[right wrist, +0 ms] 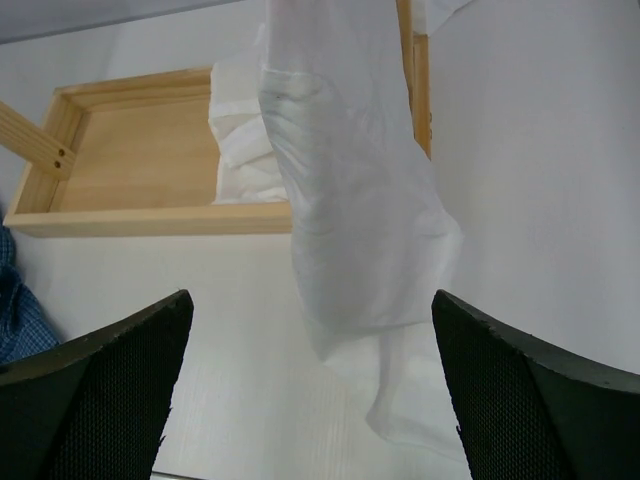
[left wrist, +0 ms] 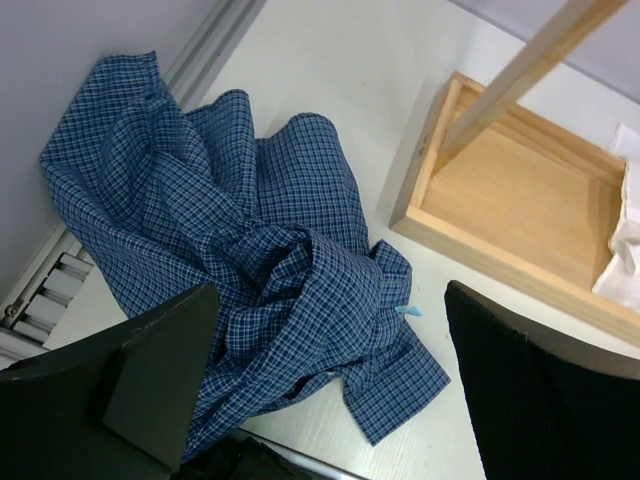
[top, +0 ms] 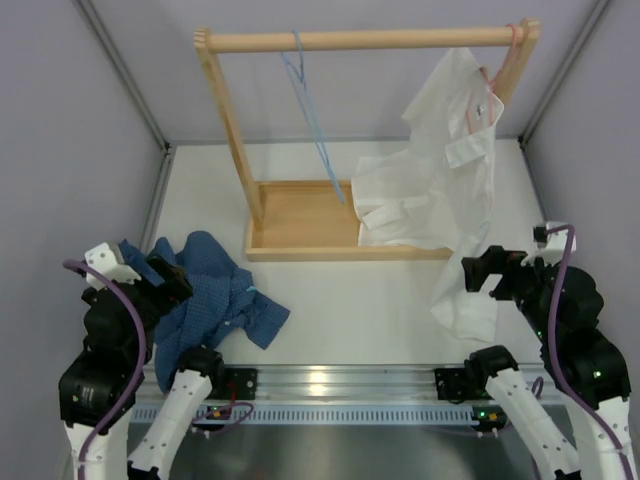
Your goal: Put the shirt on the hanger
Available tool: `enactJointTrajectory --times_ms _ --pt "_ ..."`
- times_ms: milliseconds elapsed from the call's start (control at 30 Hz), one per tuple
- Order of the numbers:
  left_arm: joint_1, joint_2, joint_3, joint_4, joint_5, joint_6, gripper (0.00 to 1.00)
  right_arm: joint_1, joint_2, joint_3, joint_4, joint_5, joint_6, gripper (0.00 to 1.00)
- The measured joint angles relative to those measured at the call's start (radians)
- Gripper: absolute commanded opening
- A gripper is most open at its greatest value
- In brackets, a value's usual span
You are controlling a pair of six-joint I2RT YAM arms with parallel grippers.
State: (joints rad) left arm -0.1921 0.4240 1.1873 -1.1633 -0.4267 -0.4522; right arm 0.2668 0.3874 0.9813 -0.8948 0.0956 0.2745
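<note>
Hem of white shirt [top: 430, 195] in wooden tray [top: 300, 252] (blue shirt [top: 218, 292] outside); left gripper [left wrist: 340, 395], right gripper [right wrist: 310, 385] jaws apart

The shirt [top: 215, 300], a blue fine-checked cloth, is lying crumpled in a loose heap on the white table [top: 340, 300] at the near left. Its folds are bunching up in the middle [left wrist: 260, 270], and flatter parts are spreading toward the left wall and the near edge. The hanger [top: 318, 138], a thin light-blue wire one, is hanging empty by its hook from the wooden rail [top: 400, 40] at the far side, left of centre, its frame sloping down to the right.
</note>
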Motion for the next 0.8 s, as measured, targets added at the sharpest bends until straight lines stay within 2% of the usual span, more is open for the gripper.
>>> enactJointTrajectory --times_ms 133,233,500,600,733,800 --pt "0.000 0.002 -0.018 -0.001 -0.072 -0.055 0.98 0.000 -0.006 -0.014 0.008 -0.002 0.008 0.99" --pt "0.000 0.031 -0.035 -0.005 -0.106 -0.114 0.98 0.000 -0.033 -0.041 0.037 -0.085 0.016 0.99" --pt "0.000 0.200 -0.220 -0.001 -0.068 -0.350 0.98 0.000 -0.050 -0.192 0.214 -0.435 0.106 1.00" --pt "0.000 0.261 -0.303 0.002 -0.055 -0.438 0.98 0.001 -0.058 -0.238 0.257 -0.500 0.152 1.00" --pt "0.000 0.350 -0.351 0.004 -0.016 -0.480 0.98 0.001 -0.085 -0.264 0.299 -0.541 0.193 0.99" --pt "0.000 0.390 -0.355 0.019 -0.008 -0.491 0.89 0.001 -0.101 -0.268 0.315 -0.550 0.205 1.00"
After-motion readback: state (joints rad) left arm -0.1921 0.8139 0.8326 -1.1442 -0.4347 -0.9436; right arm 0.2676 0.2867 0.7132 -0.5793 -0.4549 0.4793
